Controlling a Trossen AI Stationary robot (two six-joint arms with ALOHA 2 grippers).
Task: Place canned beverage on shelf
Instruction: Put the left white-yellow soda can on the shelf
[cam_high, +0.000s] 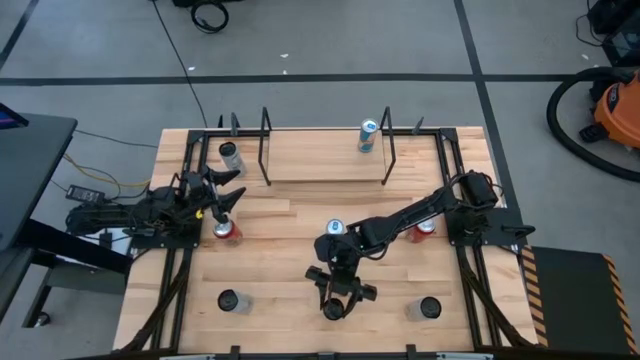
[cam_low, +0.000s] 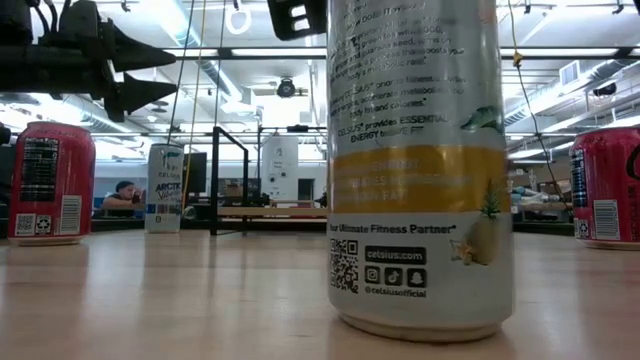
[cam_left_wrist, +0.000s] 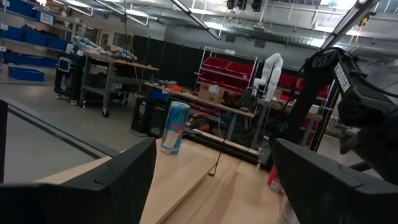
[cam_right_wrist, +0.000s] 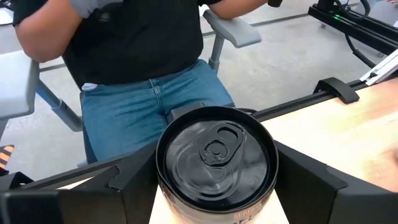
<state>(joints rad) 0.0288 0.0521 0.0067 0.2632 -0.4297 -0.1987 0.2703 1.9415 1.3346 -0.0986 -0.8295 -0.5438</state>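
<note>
Toward the left edge of the pale wooden plank bench (cam_high: 290, 215), the left hand (cam_high: 238, 186) is hovering with its dark fingers spread wide and holding nothing. A red aluminium can (cam_high: 227, 231) is standing just in front of it, and a silver can (cam_high: 231, 155) is standing just behind. A dark-topped can (cam_high: 229, 300) is sitting alone near the front left corner, with open boards around it.

At the rear centre, the low shelf of light wood with thin black rod ends (cam_high: 320, 160) is lying mostly bare. Only a slim blue-and-silver can (cam_high: 369, 135) is standing at its right end.

At the front centre, the tall, glossy silver can with a yellow band and black lid (cam_right_wrist: 216, 155) is standing upright near the bench's front edge, well apart from the shelf. The right hand (cam_high: 338, 298) is straddling it from above; I cannot tell whether it is pinching the can.

A blue-topped can (cam_high: 335, 229) is standing just behind the hand, under the right arm. Farther right, another red can (cam_high: 425, 230) and a dark-topped can (cam_high: 428, 308) are standing.
</note>
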